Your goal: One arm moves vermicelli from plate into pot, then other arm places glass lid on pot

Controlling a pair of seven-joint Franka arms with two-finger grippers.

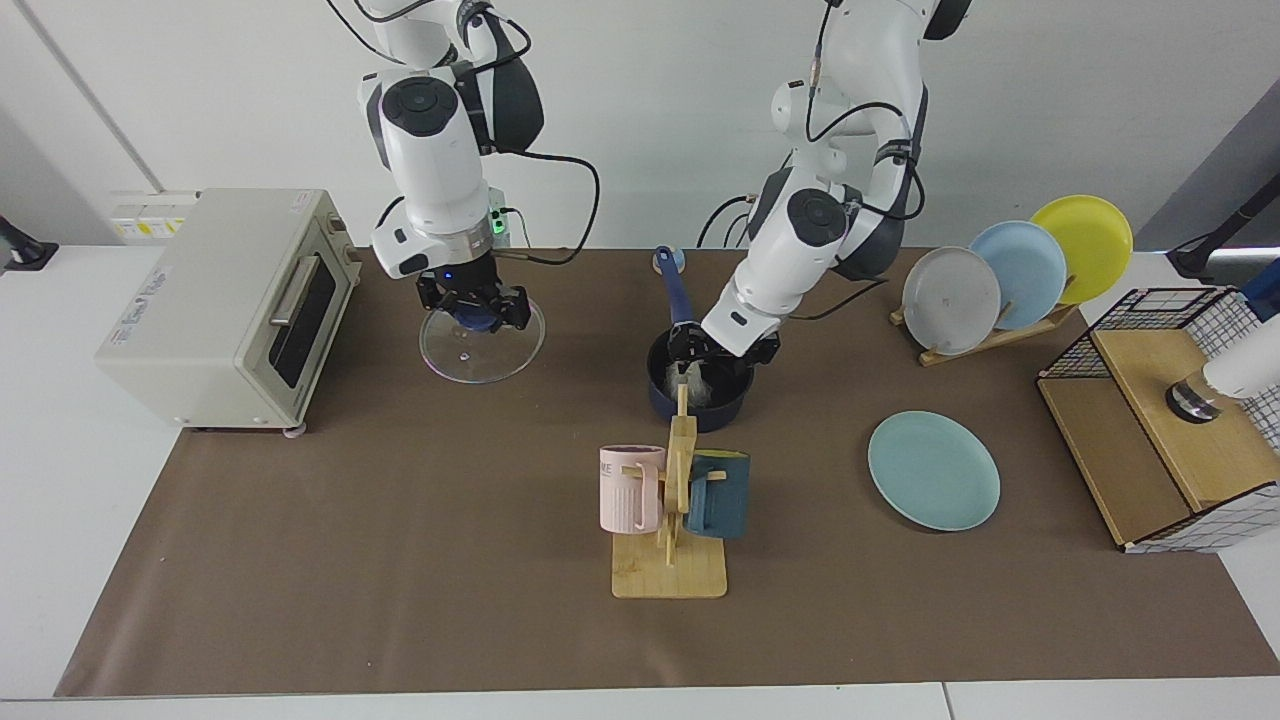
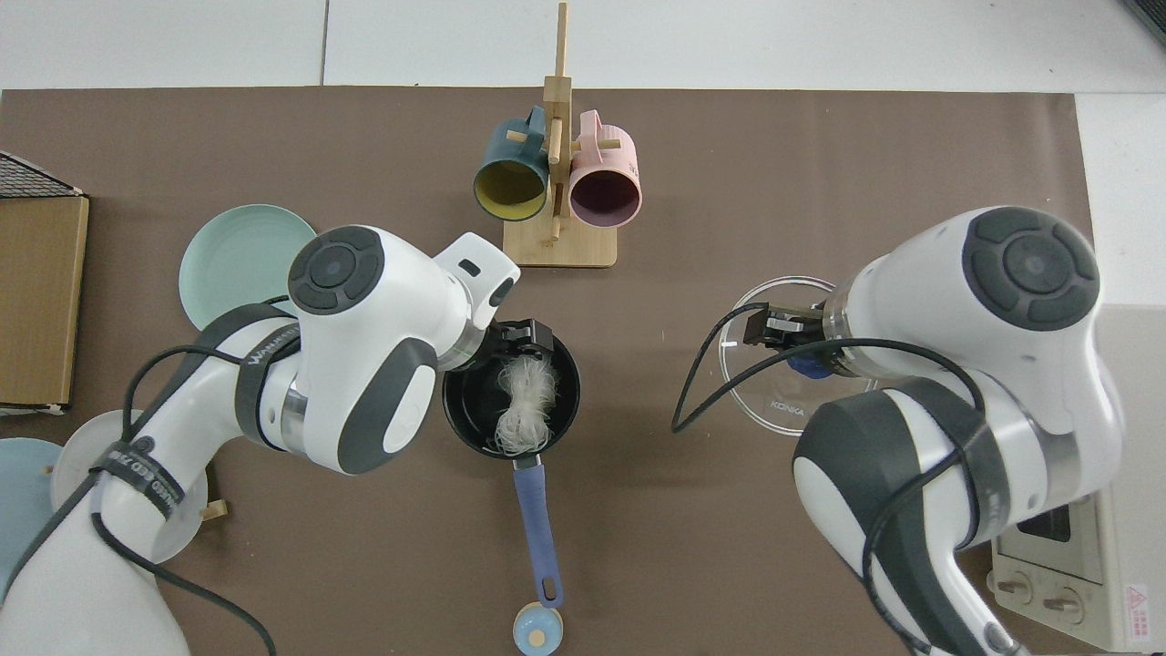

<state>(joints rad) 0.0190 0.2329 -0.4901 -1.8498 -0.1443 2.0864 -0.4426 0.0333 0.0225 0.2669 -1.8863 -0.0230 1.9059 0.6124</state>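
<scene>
The vermicelli [image 2: 522,401] lies as a white tangle inside the dark navy pot [image 2: 466,405], whose blue handle [image 2: 537,524] points away from the mug rack. My left gripper [image 1: 716,352] hangs open just over the pot's rim [image 1: 738,398], on the plate's side, with the vermicelli [image 1: 688,380] under it. The teal plate [image 1: 933,470] is bare; in the top view the left arm covers part of the plate [image 2: 228,264]. My right gripper [image 1: 472,312] is shut on the blue knob of the glass lid [image 1: 485,352] and holds it level above the mat, well apart from the pot.
A wooden mug rack [image 1: 672,500] with a pink and a teal mug stands right in front of the pot. A toaster oven [image 1: 215,300] stands beyond the lid. Racked plates [image 1: 1010,270] and a wire basket [image 1: 1170,420] stand past the teal plate.
</scene>
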